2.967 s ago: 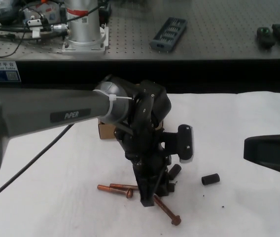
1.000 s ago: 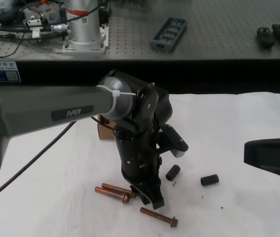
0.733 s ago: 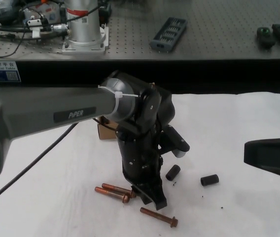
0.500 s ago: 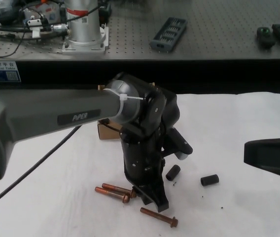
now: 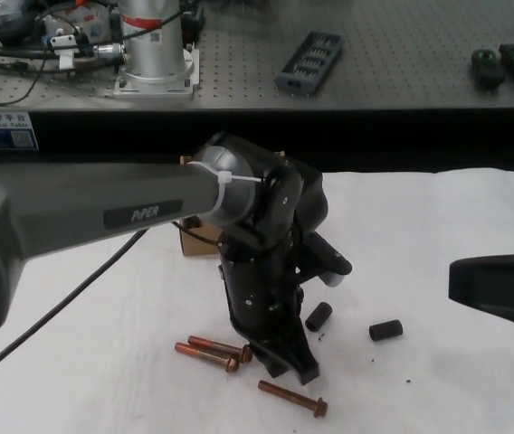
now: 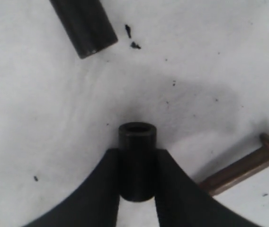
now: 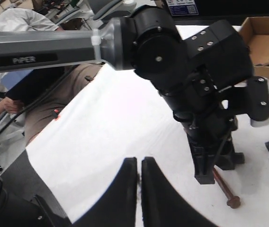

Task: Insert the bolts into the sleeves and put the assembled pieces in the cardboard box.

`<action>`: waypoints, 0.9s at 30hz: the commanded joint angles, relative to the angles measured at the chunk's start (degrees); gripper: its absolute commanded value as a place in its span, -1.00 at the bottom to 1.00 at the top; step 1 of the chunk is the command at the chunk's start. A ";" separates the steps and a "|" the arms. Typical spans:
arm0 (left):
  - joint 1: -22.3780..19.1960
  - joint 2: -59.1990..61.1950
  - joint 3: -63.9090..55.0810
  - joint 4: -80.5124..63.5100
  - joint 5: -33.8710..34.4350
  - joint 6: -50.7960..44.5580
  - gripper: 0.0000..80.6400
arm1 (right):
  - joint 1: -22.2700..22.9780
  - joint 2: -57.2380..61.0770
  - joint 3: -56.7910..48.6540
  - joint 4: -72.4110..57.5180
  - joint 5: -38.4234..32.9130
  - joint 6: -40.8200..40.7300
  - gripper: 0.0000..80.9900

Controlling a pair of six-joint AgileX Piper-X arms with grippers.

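The sleeve (image 6: 137, 161) sits clamped between the two fingers of the left gripper (image 6: 137, 157), which is closed on its sides. Its open end pokes past the fingertips, which I judge leaves the bore free to take a bolt. Whether it rests on the cloth (image 6: 210, 61) or hangs just above cannot be told. A second sleeve (image 6: 85, 23) lies near, and one bolt (image 6: 248, 163) lies just beside the fingers, handy for mating. Two more bolts (image 5: 212, 348) lie together on the arm's other side, a third sleeve (image 5: 385, 329) farther out. The box (image 5: 195, 237) waits behind the arm. The right gripper (image 7: 139, 170) hangs well apart, fingers almost touching, holding nothing.
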 commanded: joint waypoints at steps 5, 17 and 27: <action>2.34 -6.76 1.19 -5.07 6.27 -13.49 -0.99 | -0.30 3.16 -0.05 7.57 3.59 0.04 -0.89; 14.08 -23.97 1.72 -5.34 5.14 -15.08 -0.99 | -0.30 21.64 -0.05 -7.10 -7.88 15.02 -0.89; 22.21 -34.26 2.58 -0.75 6.41 -9.21 -0.99 | -0.30 39.33 -0.05 -16.85 -14.25 26.59 -0.97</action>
